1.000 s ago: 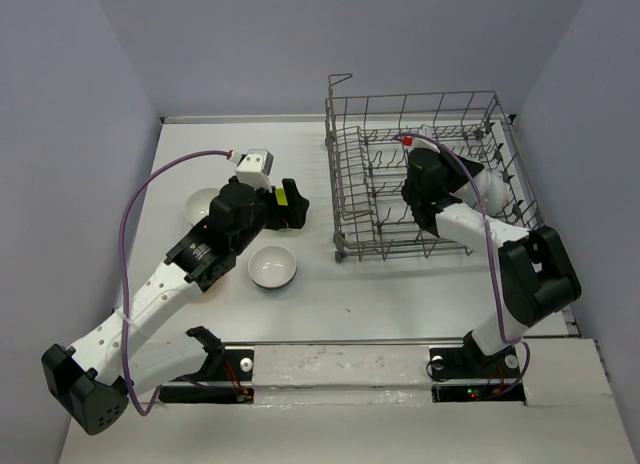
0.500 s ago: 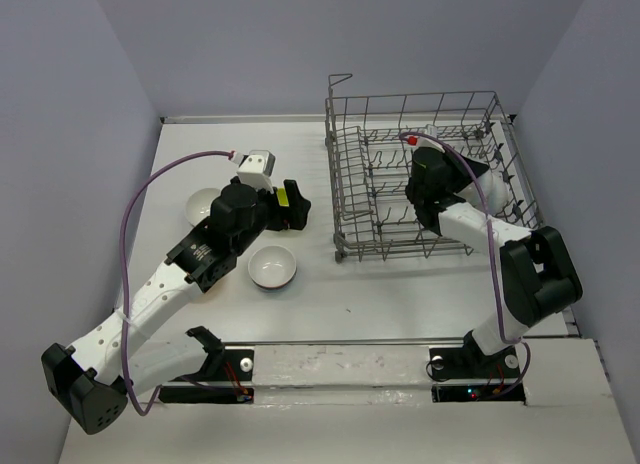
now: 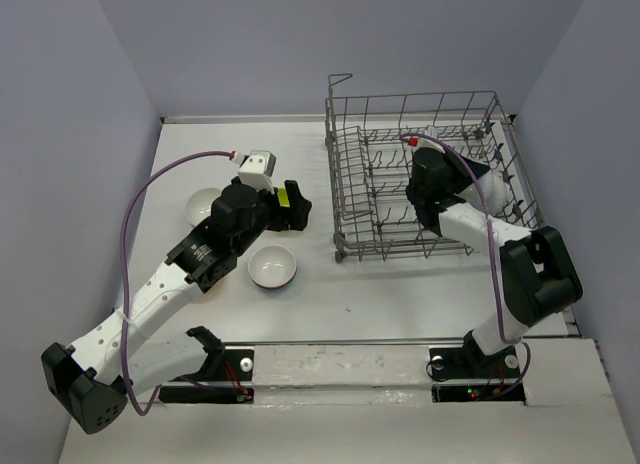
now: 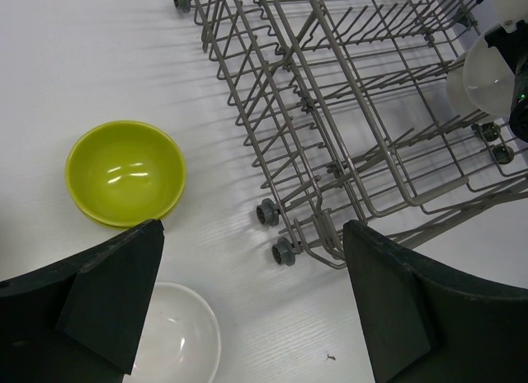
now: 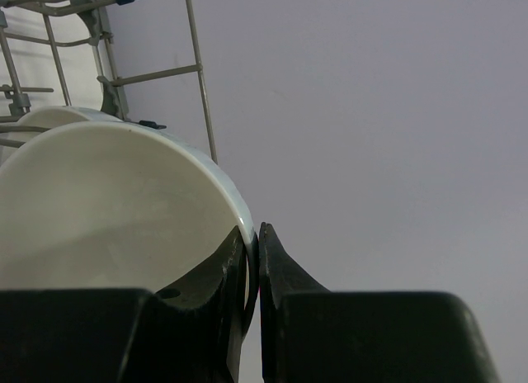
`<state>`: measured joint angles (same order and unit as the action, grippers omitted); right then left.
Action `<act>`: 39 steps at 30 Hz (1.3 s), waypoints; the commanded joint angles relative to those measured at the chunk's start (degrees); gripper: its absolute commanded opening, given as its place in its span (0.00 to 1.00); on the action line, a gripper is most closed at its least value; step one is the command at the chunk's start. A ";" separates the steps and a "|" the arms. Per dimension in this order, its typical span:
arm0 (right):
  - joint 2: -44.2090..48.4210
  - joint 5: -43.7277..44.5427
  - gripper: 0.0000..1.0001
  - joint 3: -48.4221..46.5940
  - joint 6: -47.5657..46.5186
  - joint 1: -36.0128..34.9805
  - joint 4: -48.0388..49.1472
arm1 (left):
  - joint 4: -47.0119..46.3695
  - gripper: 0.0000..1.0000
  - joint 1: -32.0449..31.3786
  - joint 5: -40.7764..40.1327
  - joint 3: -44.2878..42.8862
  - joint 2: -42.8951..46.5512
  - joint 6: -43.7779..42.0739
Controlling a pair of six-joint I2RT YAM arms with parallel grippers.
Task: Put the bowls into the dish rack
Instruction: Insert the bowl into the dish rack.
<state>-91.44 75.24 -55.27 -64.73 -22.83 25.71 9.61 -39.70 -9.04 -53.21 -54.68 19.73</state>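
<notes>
On the counter [image 3: 330,304], left of centre, a white bowl [image 3: 272,267] and a green bowl [image 4: 125,172] sit by the left end effector [image 4: 252,292], whose fingers are spread wide. Farther off, in the dish rack [image 3: 372,189] at upper right, the right end effector [image 5: 253,251] pinches the rim of a second white bowl [image 5: 107,201].

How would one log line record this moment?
right gripper: shut on white round bowl in grey wire dish rack | left gripper: open, empty | lime-green bowl: on table

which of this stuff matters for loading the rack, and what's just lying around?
Job: dish rack; held white bowl, right pincer; green bowl; near white bowl; third white bowl, far left.
Not job: purple cable; dark speck.
</notes>
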 commanded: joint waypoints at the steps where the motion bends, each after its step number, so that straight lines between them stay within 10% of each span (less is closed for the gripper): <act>1: 1.79 1.75 0.01 0.42 -1.63 0.42 2.85 | -2.31 0.99 -0.37 0.07 -0.23 0.27 -0.92; 39: -0.76 0.96 0.01 2.71 -9.80 0.94 9.35 | -2.31 0.99 -0.64 -0.72 0.04 0.10 -1.09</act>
<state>-91.57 74.74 -52.82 -71.83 -22.20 31.29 9.61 -40.07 -9.17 -53.21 -54.68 19.68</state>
